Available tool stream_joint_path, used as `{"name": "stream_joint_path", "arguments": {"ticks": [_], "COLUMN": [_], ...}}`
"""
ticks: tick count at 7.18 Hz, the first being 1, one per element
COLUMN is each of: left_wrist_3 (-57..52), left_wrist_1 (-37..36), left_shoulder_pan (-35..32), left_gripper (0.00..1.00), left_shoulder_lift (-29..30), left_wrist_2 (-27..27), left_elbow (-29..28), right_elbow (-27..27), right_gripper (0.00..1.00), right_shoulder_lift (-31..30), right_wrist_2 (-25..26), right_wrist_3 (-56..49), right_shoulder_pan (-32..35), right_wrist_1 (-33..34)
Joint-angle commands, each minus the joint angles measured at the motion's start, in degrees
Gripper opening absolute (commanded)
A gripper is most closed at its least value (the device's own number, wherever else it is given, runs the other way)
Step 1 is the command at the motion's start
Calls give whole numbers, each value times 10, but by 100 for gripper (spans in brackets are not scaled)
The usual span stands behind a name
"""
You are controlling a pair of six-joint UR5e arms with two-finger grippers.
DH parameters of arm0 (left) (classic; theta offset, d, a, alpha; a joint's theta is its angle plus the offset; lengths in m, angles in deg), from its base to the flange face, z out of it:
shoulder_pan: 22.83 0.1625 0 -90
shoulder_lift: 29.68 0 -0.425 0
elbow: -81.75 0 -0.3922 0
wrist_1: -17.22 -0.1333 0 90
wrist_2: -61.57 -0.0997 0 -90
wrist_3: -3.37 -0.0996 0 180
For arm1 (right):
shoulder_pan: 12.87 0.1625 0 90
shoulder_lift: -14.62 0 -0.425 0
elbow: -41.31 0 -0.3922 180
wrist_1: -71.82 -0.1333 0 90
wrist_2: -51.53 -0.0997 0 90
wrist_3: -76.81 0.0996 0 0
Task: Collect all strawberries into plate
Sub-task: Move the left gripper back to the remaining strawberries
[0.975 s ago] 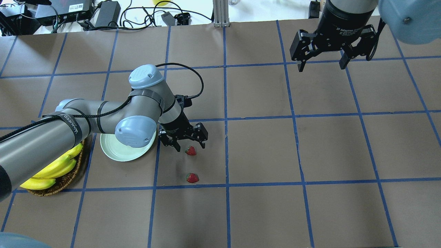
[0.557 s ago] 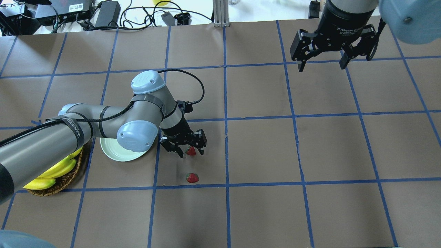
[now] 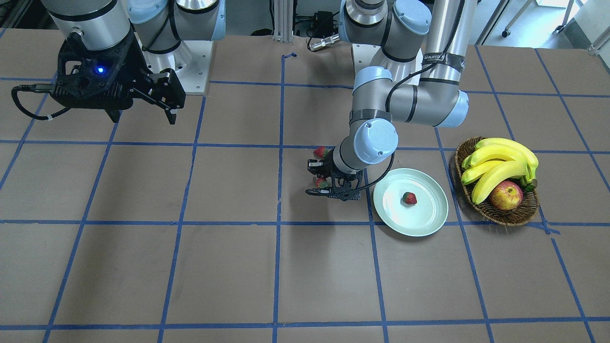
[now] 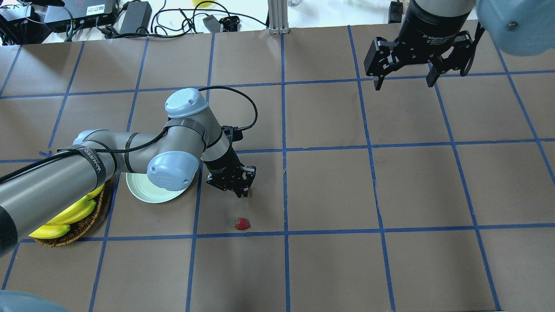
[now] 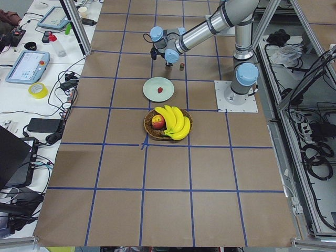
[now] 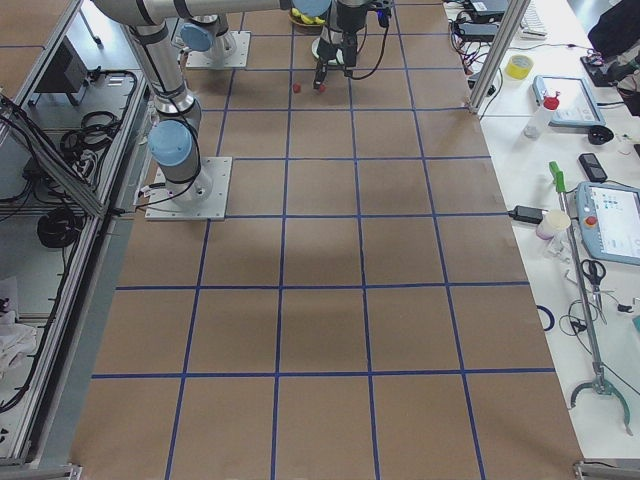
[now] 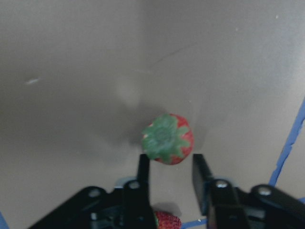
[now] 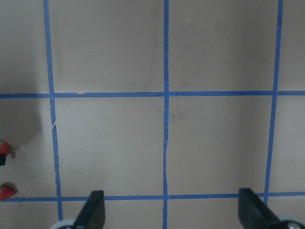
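Left gripper (image 4: 244,191) sits low over the table (image 4: 329,186), fingers (image 7: 144,174) clamped on a first strawberry (image 7: 167,139) just beside the plate (image 3: 421,220). Right gripper (image 4: 403,83) hovers well apart, jaws spread wide. On the plate rests a second strawberry (image 3: 409,198); a third strawberry (image 4: 242,223) lies loose on the table nearby.

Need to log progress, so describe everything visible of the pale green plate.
The round, shallow, pale mint-green glossy plate has a raised rim and looks like ceramic or plastic. It lies flat on the brown paper-covered table, beside the brown wicker basket, not touching it. One small red strawberry rests near its middle. Overhead, the left arm hides part of it.
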Motion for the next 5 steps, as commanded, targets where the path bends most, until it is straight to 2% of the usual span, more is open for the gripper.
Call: {"name": "stream_joint_path", "arguments": {"ticks": [1, 3, 4, 5], "left_wrist_3": [3, 2, 2, 6], "left_wrist_1": [6, 109, 121, 118], "left_shoulder_pan": [0, 3, 3, 3], "left_gripper": [0, 0, 84, 97], "left_shoulder_lift": [-16, -26, -21, -13], "left_wrist_2": [-2, -7, -7, -5], "left_elbow": [-24, -101, -115, -112], "right_elbow": [0, 0, 0, 0], "right_gripper": [100, 100, 100, 100], "right_shoulder_lift": [0, 0, 0, 0], "right_wrist_2": [0, -1, -1, -1], "right_wrist_3": [0, 0, 0, 0], "right_shoulder_pan": [0, 0, 0, 0], "right_wrist_1": [-1, -1, -1, -1]}}
